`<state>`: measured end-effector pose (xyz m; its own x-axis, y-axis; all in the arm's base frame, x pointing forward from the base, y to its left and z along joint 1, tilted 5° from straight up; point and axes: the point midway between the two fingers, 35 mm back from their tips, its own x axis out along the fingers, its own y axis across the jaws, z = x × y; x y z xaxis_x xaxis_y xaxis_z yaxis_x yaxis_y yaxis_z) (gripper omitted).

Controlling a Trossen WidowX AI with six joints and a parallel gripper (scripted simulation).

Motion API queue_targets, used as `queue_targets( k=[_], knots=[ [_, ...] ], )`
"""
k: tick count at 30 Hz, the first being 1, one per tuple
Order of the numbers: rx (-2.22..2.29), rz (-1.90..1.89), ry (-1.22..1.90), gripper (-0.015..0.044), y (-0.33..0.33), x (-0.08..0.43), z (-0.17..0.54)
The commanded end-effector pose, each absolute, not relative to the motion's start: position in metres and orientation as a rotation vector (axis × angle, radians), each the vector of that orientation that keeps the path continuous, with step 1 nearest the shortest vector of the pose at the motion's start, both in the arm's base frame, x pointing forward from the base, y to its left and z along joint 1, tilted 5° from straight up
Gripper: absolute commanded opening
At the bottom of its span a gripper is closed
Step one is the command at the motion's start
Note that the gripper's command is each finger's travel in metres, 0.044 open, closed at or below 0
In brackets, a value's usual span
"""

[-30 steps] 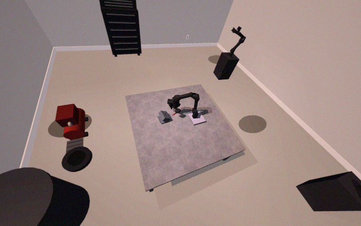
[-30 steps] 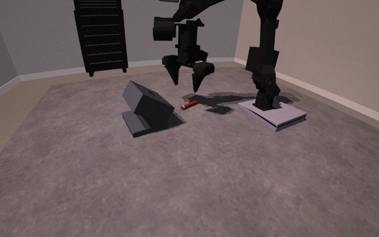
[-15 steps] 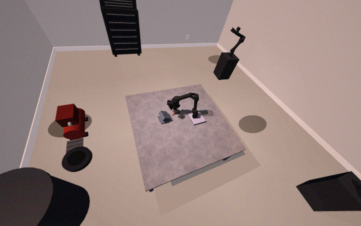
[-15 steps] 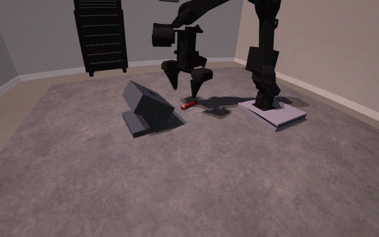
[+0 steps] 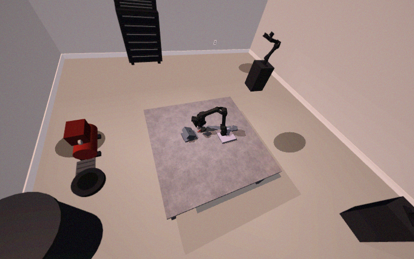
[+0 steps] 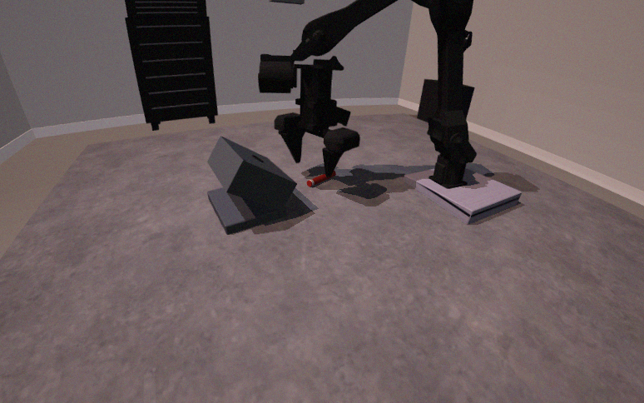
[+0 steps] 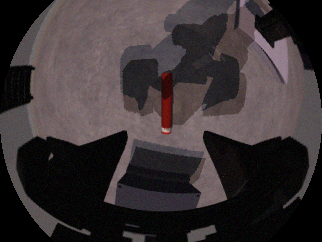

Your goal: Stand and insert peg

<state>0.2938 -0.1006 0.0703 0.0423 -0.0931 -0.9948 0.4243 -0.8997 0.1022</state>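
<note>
We see a robotics lab or workshop, tall black drawer cabinet at eleven o'clock, pedestal-mounted arm at one o'clock.

Red peg, white-banded end, lying flat on table near sloped panel.
</note>
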Motion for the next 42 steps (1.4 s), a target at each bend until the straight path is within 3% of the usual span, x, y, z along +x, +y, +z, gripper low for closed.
queue_targets(
  k=[1,19,32,42],
  knots=[
    [1.958,-1.914,0.341,0.044,-0.101,0.294,0.064],
    [1.96,-1.914,0.338,0.044,-0.102,0.293,0.038],
    [1.96,-1.914,0.338,0.011,-0.102,0.293,0.038],
    [1.96,-1.914,0.338,0.0097,-0.102,0.293,0.038]
  ],
)
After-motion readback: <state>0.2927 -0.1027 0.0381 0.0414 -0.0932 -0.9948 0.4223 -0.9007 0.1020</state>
